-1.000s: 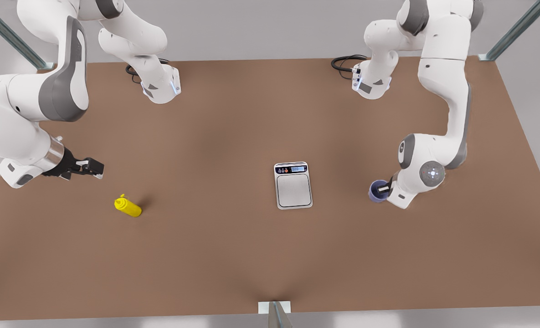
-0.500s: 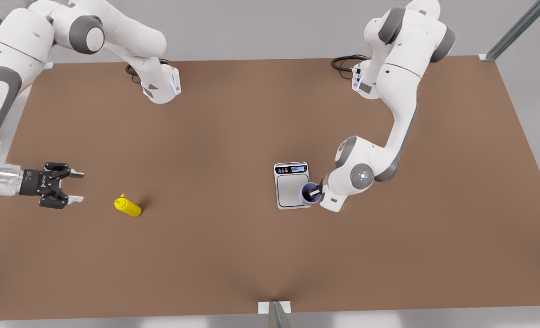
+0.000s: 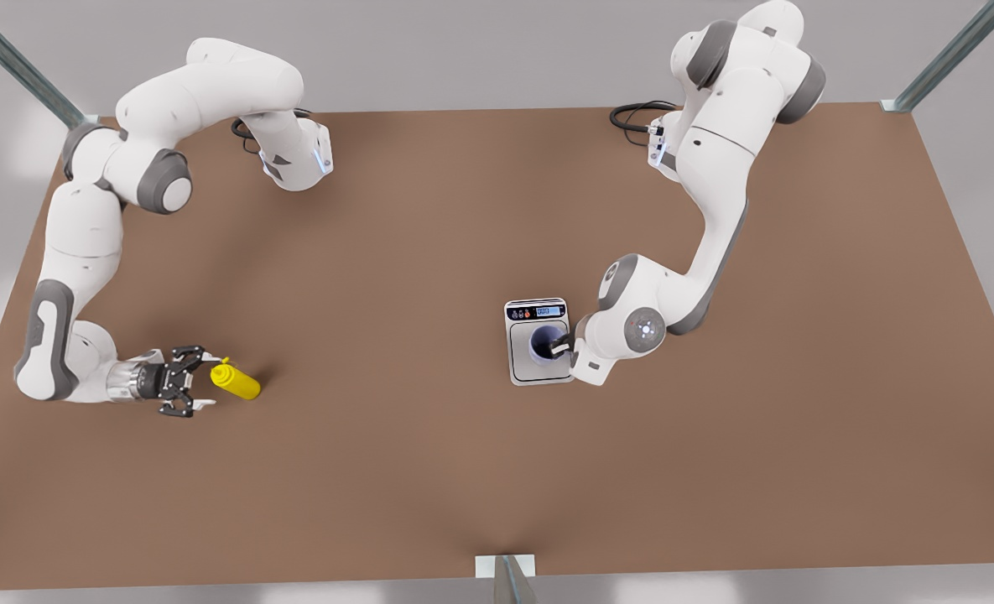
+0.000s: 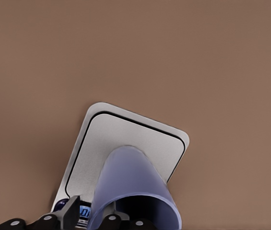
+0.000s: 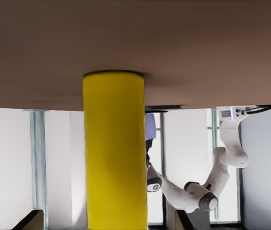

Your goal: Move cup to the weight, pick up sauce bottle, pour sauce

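Black-fingered, the left pincer (image 3: 559, 347) is clenched on the rim of the cup (image 3: 543, 345), one finger inside the dark hollow and one outside. In the left wrist view the cup's (image 4: 134, 189) lavender-blue wall runs down to the weight's (image 4: 125, 148) steel plate, and the cup's foot lies within the plate's outline; whether it touches the plate cannot be told. In the front view the cup sits over the middle of the weight (image 3: 539, 340), just below its dark display strip, with the left arm reaching in from the front view's right.

The right pincer (image 3: 200, 380) is spread wide, fingers either side of the nozzle end of the sauce bottle (image 3: 236, 381) without closing on it. The yellow bottle stands upright on the brown worktop (image 3: 429, 226), well apart from the weight, toward the front view's left. In the right wrist view the bottle (image 5: 114, 148) stands between the fingertips.
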You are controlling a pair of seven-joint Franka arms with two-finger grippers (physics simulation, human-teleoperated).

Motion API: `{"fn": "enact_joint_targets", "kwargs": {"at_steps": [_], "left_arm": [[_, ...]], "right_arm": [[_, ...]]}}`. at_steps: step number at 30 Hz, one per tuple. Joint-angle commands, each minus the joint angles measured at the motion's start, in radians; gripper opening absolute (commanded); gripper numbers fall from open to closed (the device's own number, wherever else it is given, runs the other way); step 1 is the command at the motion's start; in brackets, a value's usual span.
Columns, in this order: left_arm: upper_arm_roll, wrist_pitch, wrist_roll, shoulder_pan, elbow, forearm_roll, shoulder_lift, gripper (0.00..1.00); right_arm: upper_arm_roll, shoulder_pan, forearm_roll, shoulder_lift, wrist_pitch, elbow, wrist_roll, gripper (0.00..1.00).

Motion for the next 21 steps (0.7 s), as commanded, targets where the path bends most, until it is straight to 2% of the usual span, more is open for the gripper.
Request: {"fn": "enact_joint_targets", "kwargs": {"at_steps": [1, 2, 4, 10, 13, 14, 15, 16, 17, 18, 19, 20, 21], "left_arm": [[0.000, 0.000, 0.000, 0.000, 0.000, -0.005, -0.002, 0.69], [0.000, 0.000, 0.000, 0.000, 0.000, -0.005, -0.002, 0.82], [0.000, -0.003, 0.000, 0.000, 0.000, -0.004, -0.003, 1.00], [0.008, -0.040, -0.005, 0.000, 0.005, -0.001, -0.020, 1.00], [0.024, -0.170, -0.005, 0.000, 0.083, 0.002, -0.028, 1.00], [0.067, -0.300, -0.002, 0.000, 0.155, 0.004, -0.038, 1.00], [0.152, -0.515, 0.008, 0.002, 0.294, 0.005, -0.051, 1.00], [0.262, -0.669, 0.015, 0.003, 0.429, 0.015, -0.069, 1.00], [0.328, -0.672, 0.061, 0.005, 0.451, 0.047, -0.104, 1.00], [0.376, -0.701, 0.244, 0.011, 0.451, 0.117, -0.127, 1.00], [0.426, -0.747, 0.391, 0.012, 0.451, 0.131, -0.146, 1.00], [0.430, -0.795, 0.486, 0.012, 0.448, 0.160, -0.170, 1.00], [0.396, -0.787, 0.578, 0.031, 0.353, 0.177, -0.273, 1.00]], "right_arm": [[0.001, 0.002, 0.000, 0.000, 0.000, -0.007, -0.006, 1.00], [-0.001, 0.002, -0.003, 0.003, 0.000, -0.018, -0.024, 1.00], [0.001, 0.003, -0.003, 0.009, 0.000, -0.024, -0.030, 1.00], [-0.001, 0.031, -0.019, -0.009, 0.002, -0.025, -0.056, 1.00], [-0.001, 0.060, -0.078, -0.040, 0.014, -0.030, -0.116, 1.00], [-0.001, 0.061, -0.089, -0.038, 0.014, -0.034, -0.116, 1.00], [-0.001, 0.072, -0.092, -0.038, 0.018, -0.042, -0.116, 1.00], [-0.001, 0.078, -0.092, -0.037, 0.021, -0.042, -0.113, 0.94], [-0.001, 0.080, -0.094, -0.037, 0.029, -0.042, -0.115, 0.64], [0.001, 0.081, -0.111, -0.037, 0.043, -0.042, -0.115, 0.55], [0.002, 0.090, -0.111, -0.035, 0.048, -0.042, -0.115, 0.50], [0.001, 0.095, -0.111, -0.035, 0.049, -0.042, -0.115, 0.45], [0.002, 0.101, -0.111, -0.035, 0.049, -0.042, -0.113, 0.43]]}}
